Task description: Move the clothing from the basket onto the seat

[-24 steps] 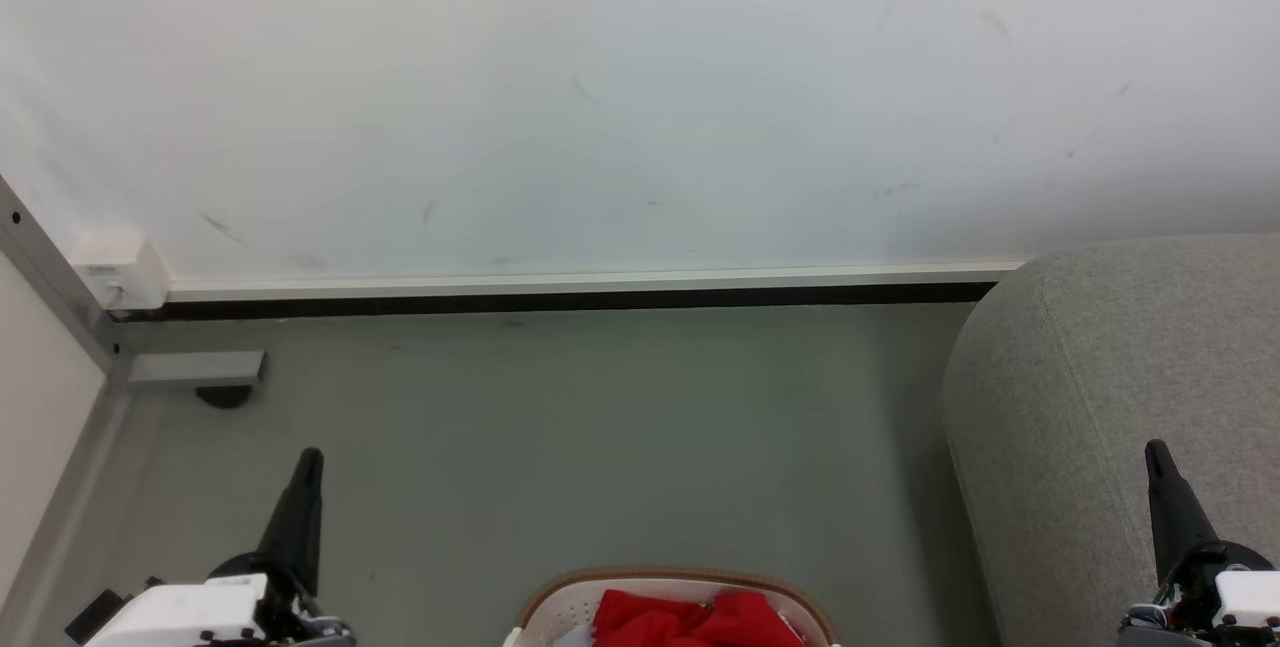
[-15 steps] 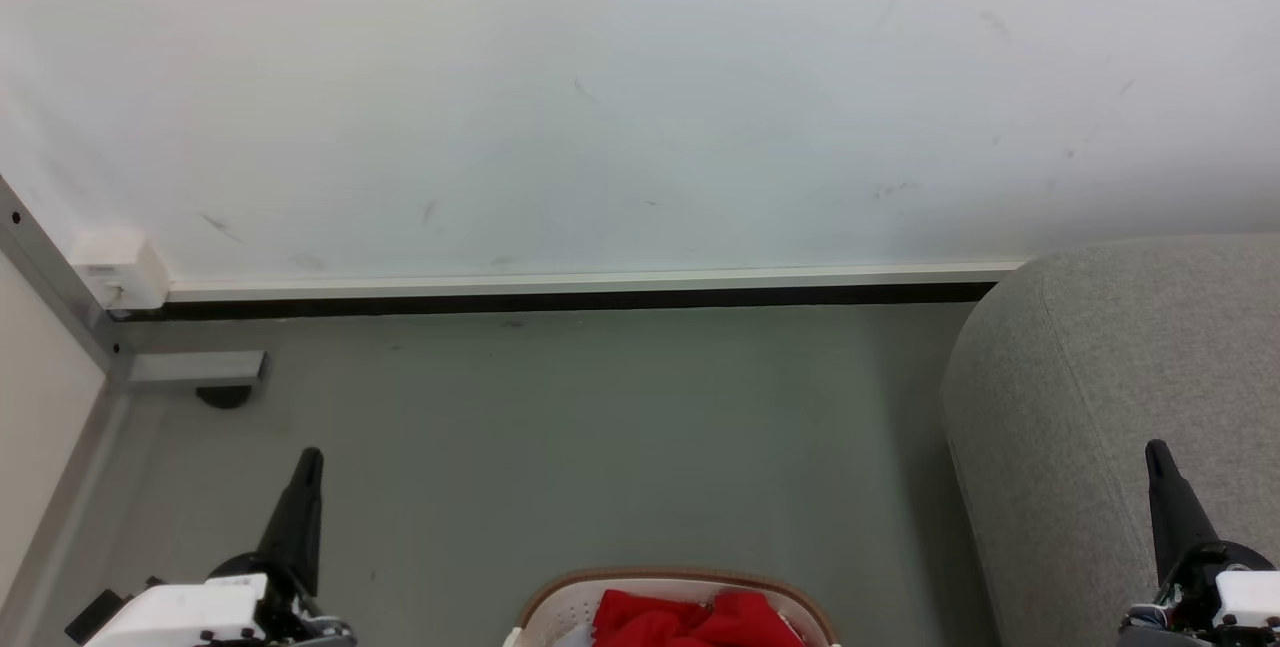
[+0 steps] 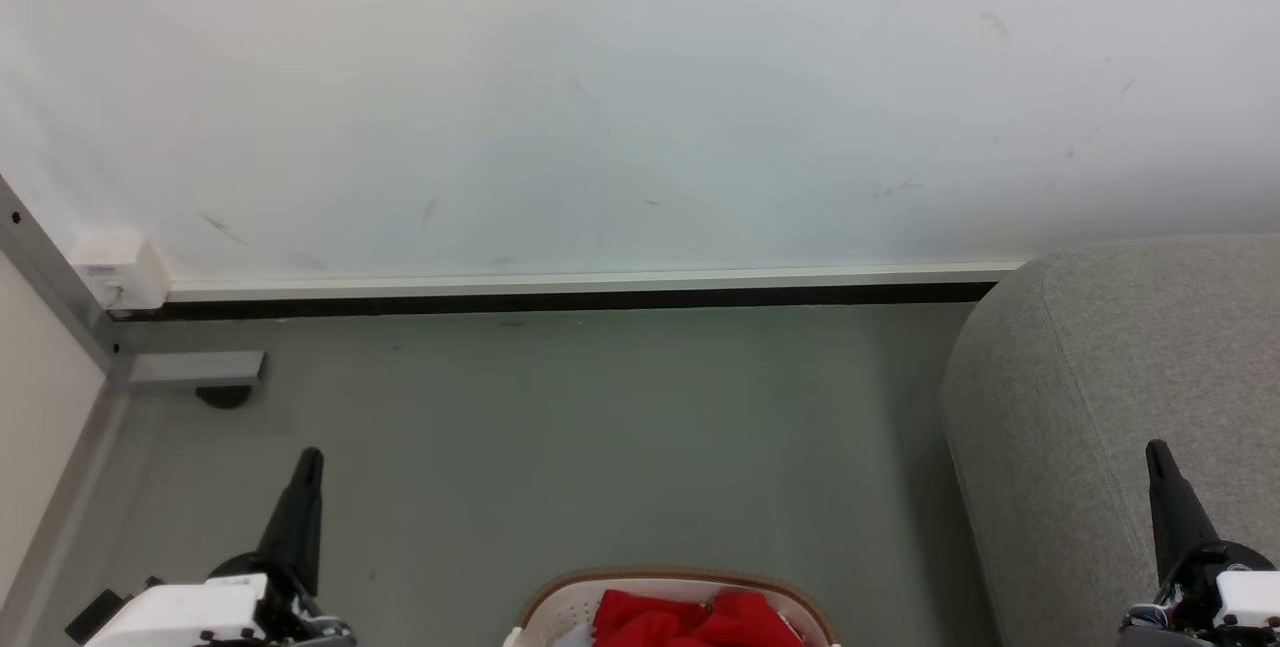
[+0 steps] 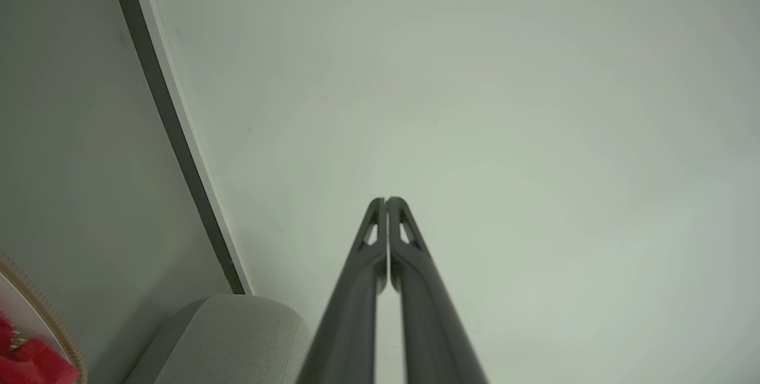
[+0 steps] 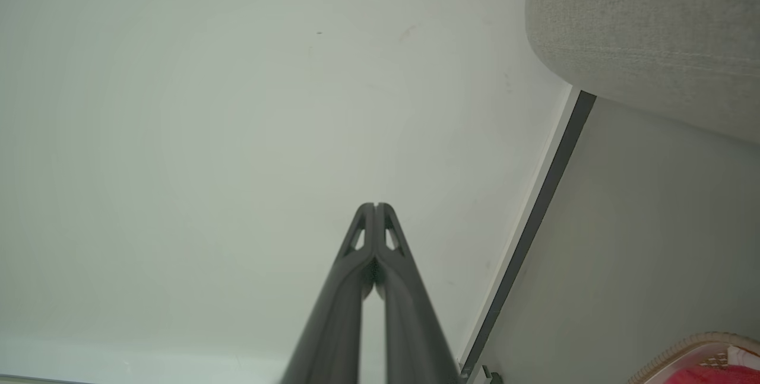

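The red clothing lies bunched in the white basket with a brown rim, at the bottom middle of the head view. The grey seat rises at the right. My left gripper points up at the lower left, shut and empty, well left of the basket. My right gripper points up at the lower right in front of the seat, shut and empty. Each wrist view has its fingertips pressed together: left gripper, right gripper. Slivers of clothing, basket and seat show there.
A white wall with a dark baseboard stands behind the grey floor. A metal frame post with a bracket and foot stands at the left. A bit of white cloth shows beside the red clothing in the basket.
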Robot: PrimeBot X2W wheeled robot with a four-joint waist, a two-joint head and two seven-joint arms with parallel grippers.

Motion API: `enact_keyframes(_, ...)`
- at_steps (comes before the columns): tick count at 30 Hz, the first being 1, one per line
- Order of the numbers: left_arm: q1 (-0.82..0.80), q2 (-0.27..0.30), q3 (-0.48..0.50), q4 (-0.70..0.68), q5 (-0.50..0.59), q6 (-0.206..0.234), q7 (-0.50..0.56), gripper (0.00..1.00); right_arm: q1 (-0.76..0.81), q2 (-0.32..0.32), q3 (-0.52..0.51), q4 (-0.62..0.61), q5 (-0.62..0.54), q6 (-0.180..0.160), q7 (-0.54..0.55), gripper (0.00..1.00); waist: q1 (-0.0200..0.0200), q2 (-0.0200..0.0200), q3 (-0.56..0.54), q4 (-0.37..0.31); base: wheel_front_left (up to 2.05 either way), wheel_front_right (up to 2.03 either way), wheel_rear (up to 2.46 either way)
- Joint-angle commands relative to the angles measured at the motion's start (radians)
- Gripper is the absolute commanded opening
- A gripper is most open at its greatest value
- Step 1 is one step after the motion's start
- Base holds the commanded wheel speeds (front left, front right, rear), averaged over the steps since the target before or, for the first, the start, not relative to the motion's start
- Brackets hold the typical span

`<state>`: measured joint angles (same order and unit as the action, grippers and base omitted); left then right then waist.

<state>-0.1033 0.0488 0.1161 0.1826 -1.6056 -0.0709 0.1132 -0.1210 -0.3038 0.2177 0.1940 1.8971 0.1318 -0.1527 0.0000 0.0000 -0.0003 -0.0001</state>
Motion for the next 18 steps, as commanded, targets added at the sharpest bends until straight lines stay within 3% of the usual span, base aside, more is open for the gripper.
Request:
enact_keyframes(1,-0.006,0.002,0.001,-0.003,-0.013,-0.001,0.003,0.0,-0.003,-0.005,0.0,-0.003,0.009,-0.002,-0.005,0.0,0.0,0.0,0.0,0.0,0.0,0.0,0.0)
enact_keyframes(17,-0.006,0.002,0.001,-0.003,-0.013,-0.001,0.003,0.0,-0.003,-0.006,0.002,-0.004,0.009,-0.002,-0.006,0.0,0.0,0.0,0.0,0.0,0.0,0.0,0.0)
enact_keyframes(18,0.0,0.0,0.0,0.0,0.0,0.0,0.0,1.0,0.0,-0.002,0.001,0.0,0.003,0.0,-0.003,1.0,0.0,0.0,0.0,0.0,0.0,0.0,0.0)
